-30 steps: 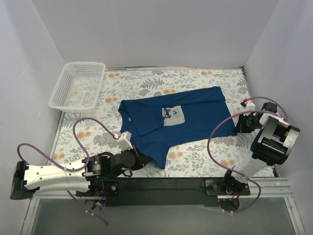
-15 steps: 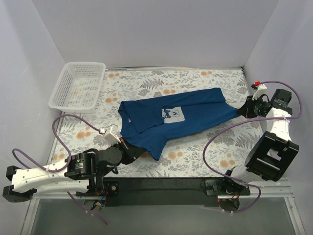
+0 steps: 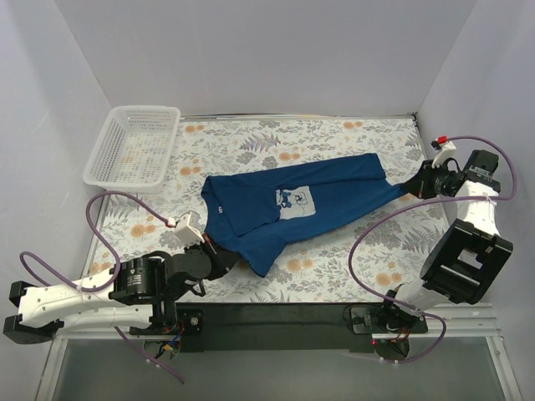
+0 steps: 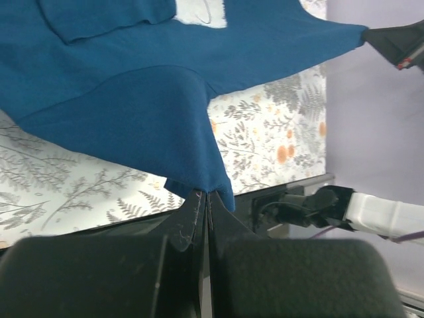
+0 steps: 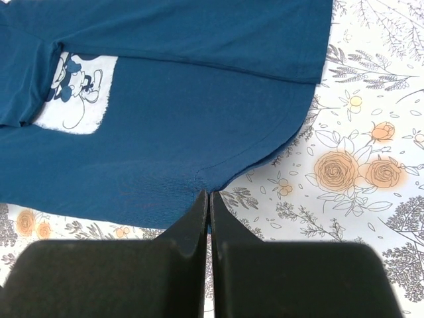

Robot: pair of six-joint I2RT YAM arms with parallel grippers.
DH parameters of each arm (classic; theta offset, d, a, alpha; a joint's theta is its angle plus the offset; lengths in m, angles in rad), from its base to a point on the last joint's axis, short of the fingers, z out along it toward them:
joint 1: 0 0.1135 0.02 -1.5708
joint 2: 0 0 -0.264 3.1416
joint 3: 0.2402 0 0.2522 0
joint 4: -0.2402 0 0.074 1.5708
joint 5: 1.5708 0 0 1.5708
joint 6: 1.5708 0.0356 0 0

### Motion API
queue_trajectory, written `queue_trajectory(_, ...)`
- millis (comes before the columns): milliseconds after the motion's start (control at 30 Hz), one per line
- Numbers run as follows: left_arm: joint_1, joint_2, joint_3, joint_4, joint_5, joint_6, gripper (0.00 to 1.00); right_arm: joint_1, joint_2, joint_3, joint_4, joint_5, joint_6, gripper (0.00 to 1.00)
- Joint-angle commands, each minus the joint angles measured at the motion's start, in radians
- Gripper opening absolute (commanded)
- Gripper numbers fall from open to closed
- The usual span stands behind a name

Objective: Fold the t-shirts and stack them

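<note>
Over the last second I have raised my two grippers, with the shirt [image 3: 292,205] still stretched between them. It spreads out to the right of the basket [image 3: 144,109] and nearer to me than it. My left gripper [image 4: 204,195], nearer me than the basket, has its fingers pressed together on a bottom corner of the cloth. My right gripper [image 5: 209,195], far right of the basket, is pinched on the hem in the same way. The fabric looks taut and partly lifted off the table [image 3: 351,267]. I judge the shirt is smoothed enough to lay flat and go on folding; the far side and a sleeve are already folded over.
</note>
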Motion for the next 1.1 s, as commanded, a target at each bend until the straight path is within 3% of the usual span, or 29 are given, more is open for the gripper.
queue_trajectory(0, -0.001, 0.004, 0.019, -0.078, -0.065, -0.415, 0.0, -0.005, 0.021, 0.002, 0.007, -0.04, -0.004, 0.01)
queue_trajectory(300, 0.06, 0.066, 0.049, -0.108, -0.126, -0.439, 0.0, 0.009, 0.123, 0.002, 0.054, -0.031, 0.056, 0.01)
queue_trajectory(533, 0.379, 0.155, 0.029, 0.207, 0.154, -0.147, 0.0, 0.032, 0.156, -0.019, 0.076, -0.031, 0.091, 0.01)
queue_trajectory(833, 0.527, 0.312, 0.095, 0.291, 0.317, -0.081, 0.0, 0.047, 0.169, 0.004, 0.106, -0.012, 0.164, 0.01)
queue_trajectory(1067, 0.629, 0.311, 0.076, 0.314, 0.391, -0.056, 0.0, 0.048, 0.198, 0.018, 0.134, 0.003, 0.198, 0.01)
